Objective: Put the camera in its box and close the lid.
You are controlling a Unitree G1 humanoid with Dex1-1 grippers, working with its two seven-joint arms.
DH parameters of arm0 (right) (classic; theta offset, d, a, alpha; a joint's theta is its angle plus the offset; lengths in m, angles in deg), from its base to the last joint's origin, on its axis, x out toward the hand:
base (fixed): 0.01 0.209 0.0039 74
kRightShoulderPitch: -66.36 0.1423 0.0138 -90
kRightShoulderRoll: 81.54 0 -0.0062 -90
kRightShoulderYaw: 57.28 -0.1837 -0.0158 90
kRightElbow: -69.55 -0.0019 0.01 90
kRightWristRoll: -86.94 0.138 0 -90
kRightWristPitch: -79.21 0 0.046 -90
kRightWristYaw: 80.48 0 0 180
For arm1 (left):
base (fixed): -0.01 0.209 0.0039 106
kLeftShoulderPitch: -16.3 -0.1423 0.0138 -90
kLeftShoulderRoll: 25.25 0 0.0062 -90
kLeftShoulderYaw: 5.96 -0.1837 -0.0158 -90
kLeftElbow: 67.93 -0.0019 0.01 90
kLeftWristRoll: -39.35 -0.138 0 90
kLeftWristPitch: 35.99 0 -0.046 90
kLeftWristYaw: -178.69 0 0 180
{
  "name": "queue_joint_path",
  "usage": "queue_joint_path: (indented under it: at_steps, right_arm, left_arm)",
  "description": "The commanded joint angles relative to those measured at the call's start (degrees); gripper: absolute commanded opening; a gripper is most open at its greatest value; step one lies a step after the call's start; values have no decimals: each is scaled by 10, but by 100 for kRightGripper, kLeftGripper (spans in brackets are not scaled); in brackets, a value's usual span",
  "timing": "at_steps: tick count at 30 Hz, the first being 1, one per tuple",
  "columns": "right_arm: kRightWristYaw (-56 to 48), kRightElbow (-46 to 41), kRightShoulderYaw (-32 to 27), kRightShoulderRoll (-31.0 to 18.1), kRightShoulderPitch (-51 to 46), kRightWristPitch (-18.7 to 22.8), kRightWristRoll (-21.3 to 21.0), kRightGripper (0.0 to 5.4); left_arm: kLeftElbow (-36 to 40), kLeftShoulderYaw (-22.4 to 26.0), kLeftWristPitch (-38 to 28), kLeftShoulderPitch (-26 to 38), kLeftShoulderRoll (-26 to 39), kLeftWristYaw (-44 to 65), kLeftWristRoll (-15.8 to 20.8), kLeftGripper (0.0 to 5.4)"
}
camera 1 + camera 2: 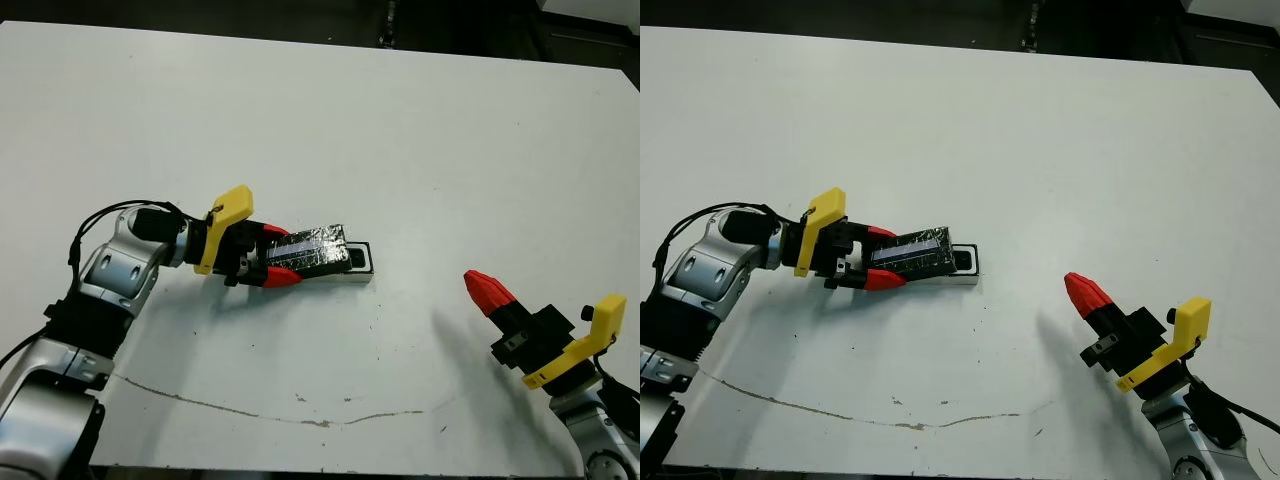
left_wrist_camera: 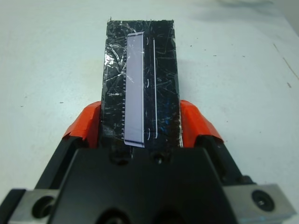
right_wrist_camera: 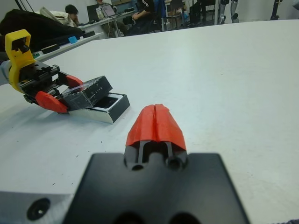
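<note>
Left claw [image 1: 277, 252] is clamped on the lid [image 1: 312, 249], one red finger [image 2: 85, 126] on each long edge, pinching it near the end closest to the wrist. Lid's long axis runs straight out along the fingers, away from the claw toward the box [image 1: 352, 268]. From the right wrist view the lid sits tilted: gripped end low, far end raised over the box, so it covers most of the box but isn't seated. At the box's far end, the end away from the left claw, a dark patch shows inside the tray; I read that as the camera [image 3: 108, 101] already in, can't confirm more than that. So my call: camera step done, lid closing in progress. What the next move turns on is that the lid lies lengthwise roughly in line with the box, slightly short of its far end, so it needs to go forward and flat, not sideways. Right claw [image 1: 483, 289] is pressed together, holding nothing, well apart from the box on its right side, tips aimed toward it. Left arm is far nearer and owns this. Risk: pushing down at this tilt could skid the box across the table [image 1: 400, 120].
</note>
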Motion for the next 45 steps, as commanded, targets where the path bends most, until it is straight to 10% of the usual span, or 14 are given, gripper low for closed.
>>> queue_joint_path:
  at_steps: [1,21,45]
  right_arm:
    - [-1,2,-1,-2,-3,-3,2,0]
    - [-3,1,-5,-4,-12,0,11,0]
    - [-3,7,-12,-6,-6,-10,8,0]
  left_arm:
    - [-74,-63,11,-5,-45,23,-35,316]
    - [-316,-97,-71,109,-187,62,-81,316]
    - [-306,-146,-114,132,-250,50,-132,316]
